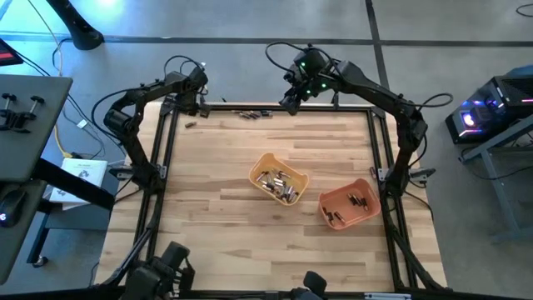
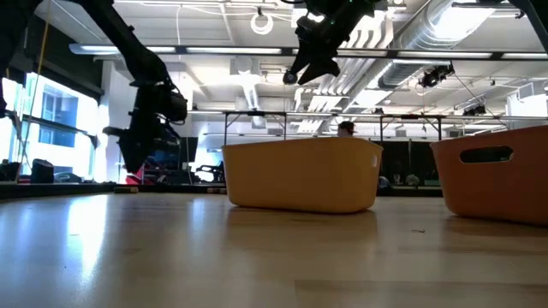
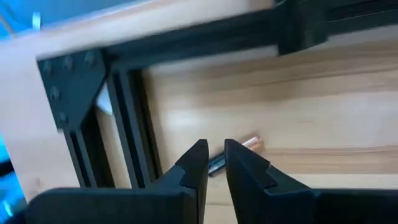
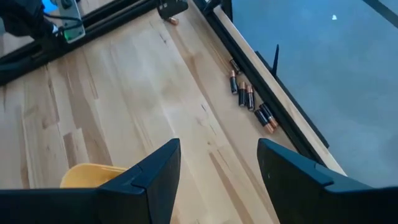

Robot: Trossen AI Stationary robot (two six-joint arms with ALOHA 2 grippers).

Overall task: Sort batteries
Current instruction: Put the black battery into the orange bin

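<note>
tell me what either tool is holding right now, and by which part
Nothing. The left tool hangs slightly parted above a loose battery; the right tool is open and empty.

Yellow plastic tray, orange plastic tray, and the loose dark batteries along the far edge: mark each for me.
Yellow plastic tray (image 1: 260,164): high view, on its rim.
Orange plastic tray (image 1: 367,187): high view, on its rim.
Loose dark batteries (image 4: 249,96): right wrist view, on one cell mid-cluster.
</note>
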